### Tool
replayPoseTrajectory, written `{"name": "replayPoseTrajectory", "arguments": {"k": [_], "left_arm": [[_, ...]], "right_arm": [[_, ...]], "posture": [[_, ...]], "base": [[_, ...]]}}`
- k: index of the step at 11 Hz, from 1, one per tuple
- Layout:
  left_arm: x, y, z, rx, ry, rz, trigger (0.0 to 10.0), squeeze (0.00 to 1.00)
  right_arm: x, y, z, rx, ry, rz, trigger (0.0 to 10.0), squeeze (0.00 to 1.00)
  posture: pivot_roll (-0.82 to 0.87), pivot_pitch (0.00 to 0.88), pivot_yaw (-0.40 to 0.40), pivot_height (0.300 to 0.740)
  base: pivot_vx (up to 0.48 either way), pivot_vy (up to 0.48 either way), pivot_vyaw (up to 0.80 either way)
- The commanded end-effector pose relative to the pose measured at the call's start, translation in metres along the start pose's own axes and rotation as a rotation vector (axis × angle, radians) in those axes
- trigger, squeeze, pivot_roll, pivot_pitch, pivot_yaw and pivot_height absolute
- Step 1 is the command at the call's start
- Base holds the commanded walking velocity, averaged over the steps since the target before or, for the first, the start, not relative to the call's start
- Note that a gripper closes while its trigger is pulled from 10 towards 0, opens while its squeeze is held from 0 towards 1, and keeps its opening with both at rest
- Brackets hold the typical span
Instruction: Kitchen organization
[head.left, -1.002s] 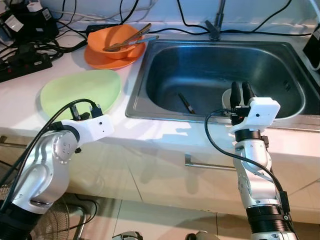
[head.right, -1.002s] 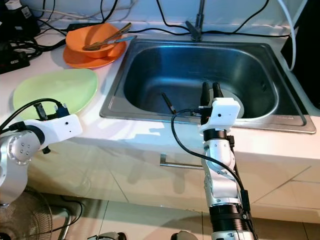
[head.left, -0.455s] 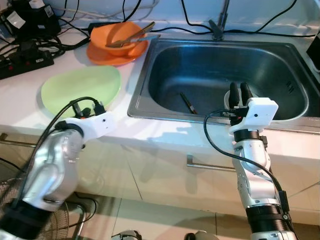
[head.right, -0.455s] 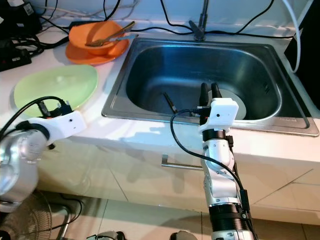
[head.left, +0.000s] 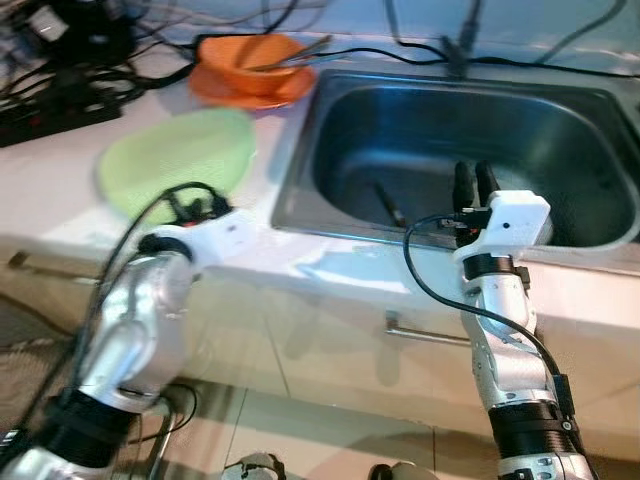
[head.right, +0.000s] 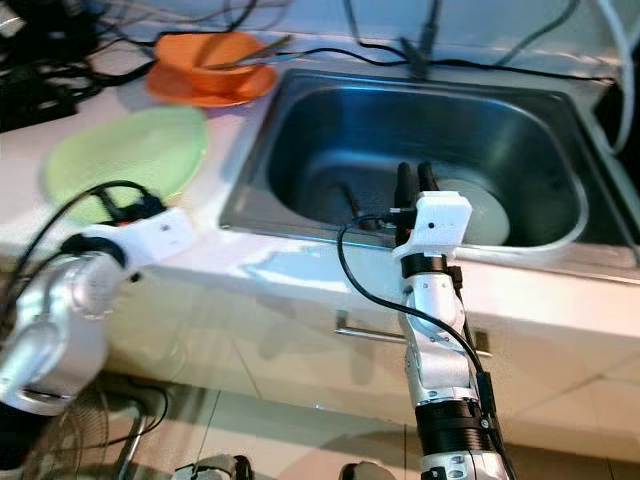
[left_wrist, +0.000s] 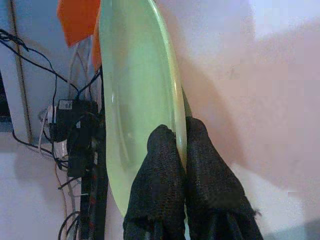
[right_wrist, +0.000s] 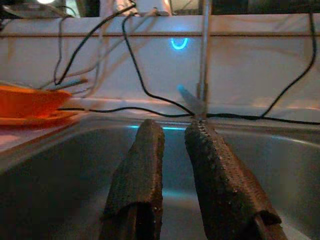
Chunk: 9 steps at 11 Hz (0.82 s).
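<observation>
My left gripper (left_wrist: 180, 137) is pinched on the near rim of the green plate (head.left: 180, 160), which is tilting up off the white counter (head.left: 60, 190), left of the sink (head.left: 470, 135). That arm bends sharply at the elbow below the counter edge. My right gripper (head.left: 474, 182) points forward, about level, at the sink's front rim, fingers (right_wrist: 140, 175) narrowly parted, holding nothing.
</observation>
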<state>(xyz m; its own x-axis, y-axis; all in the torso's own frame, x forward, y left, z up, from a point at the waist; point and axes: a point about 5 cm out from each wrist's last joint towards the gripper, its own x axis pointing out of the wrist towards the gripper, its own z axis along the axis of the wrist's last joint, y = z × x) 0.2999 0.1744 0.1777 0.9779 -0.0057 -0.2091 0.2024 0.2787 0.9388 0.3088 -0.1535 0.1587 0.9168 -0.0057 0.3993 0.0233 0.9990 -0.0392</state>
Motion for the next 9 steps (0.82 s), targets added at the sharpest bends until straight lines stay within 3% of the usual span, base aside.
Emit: {"name": "replayPoseTrajectory", "arguments": {"k": [1, 3, 5, 7, 9], "left_arm": [[-0.003, 0.011, 0.016, 0.004, -0.073, 0.058, 10.0, 0.00], [-0.008, -0.004, 0.024, 0.006, -0.113, -0.014, 10.0, 0.00], [-0.010, -0.006, 0.024, 0.015, -0.121, -0.026, 10.0, 0.00], [-0.008, 0.003, 0.032, 0.034, -0.163, 0.024, 10.0, 0.00], [-0.007, 0.023, 0.038, 0.058, -0.198, 0.160, 10.0, 0.00]], "right_arm": [[0.003, 0.001, 0.001, 0.004, -0.007, 0.004, 10.0, 0.00], [0.005, 0.002, 0.001, 0.006, -0.009, 0.010, 10.0, 0.00], [0.006, 0.004, 0.001, 0.009, -0.011, 0.015, 10.0, 0.00], [0.007, 0.003, 0.001, 0.007, -0.012, 0.014, 10.0, 0.00], [0.008, 0.004, 0.000, -0.010, 0.002, 0.025, 10.0, 0.00]], "posture": [[0.11, 0.064, 0.007, 0.740], [0.11, 0.060, 0.006, 0.740], [0.11, 0.056, 0.005, 0.740], [0.11, 0.051, 0.006, 0.740], [0.11, 0.051, 0.003, 0.740]], "base": [[0.000, 0.000, 0.00], [0.000, 0.000, 0.00], [0.000, 0.000, 0.00], [0.000, 0.000, 0.00], [0.000, 0.000, 0.00]]}}
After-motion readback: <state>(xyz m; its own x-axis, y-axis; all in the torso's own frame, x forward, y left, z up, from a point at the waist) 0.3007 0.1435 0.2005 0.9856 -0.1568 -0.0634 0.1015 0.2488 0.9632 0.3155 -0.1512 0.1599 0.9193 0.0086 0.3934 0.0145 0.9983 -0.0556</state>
